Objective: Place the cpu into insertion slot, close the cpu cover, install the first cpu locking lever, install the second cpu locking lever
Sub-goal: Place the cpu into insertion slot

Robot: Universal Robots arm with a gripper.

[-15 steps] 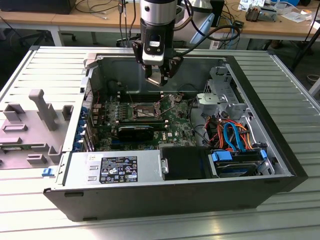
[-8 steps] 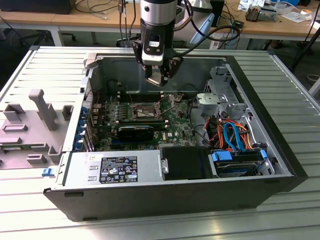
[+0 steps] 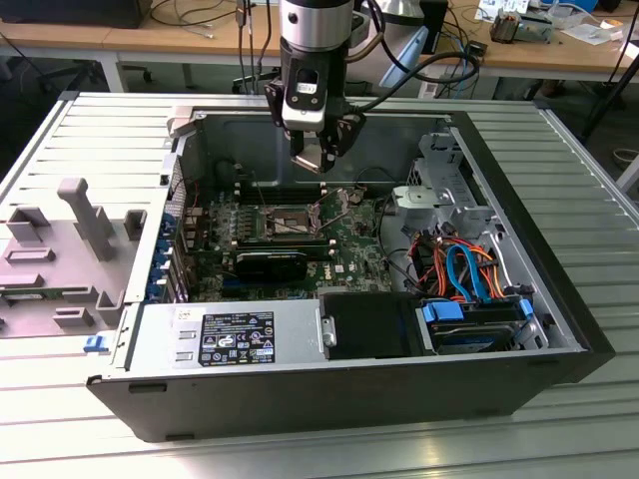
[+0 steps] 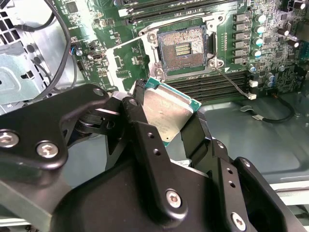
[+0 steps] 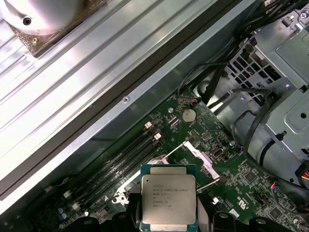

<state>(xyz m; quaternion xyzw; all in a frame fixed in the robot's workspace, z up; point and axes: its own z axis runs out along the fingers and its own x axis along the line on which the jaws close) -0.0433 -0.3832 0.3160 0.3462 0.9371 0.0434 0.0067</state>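
Observation:
My gripper (image 3: 321, 160) hangs over the open computer case, shut on the cpu (image 5: 168, 198), a flat square chip with a dull silver top and green edge. In the second wrist view the cpu (image 4: 166, 110) sits tilted between the black fingers (image 4: 140, 130). The insertion slot (image 4: 183, 48) lies bare on the green motherboard, dark-centred inside a silver rim, some way below and apart from the chip. In the exterior view the insertion slot (image 3: 283, 222) is toward that view's left of the gripper. The cpu cover (image 5: 197, 157) stands swung open beside the socket. A thin wire locking lever (image 4: 231, 79) sticks out near the socket's corner.
A grey power supply box (image 3: 230, 339) fills the case's near side. A long black card (image 3: 280, 264) lies just before the socket, with memory slots (image 4: 212, 84) alongside. Drive bays with blue and orange cables (image 3: 469, 274) occupy the exterior view's right. A grey fixture (image 3: 70, 249) sits outside the case.

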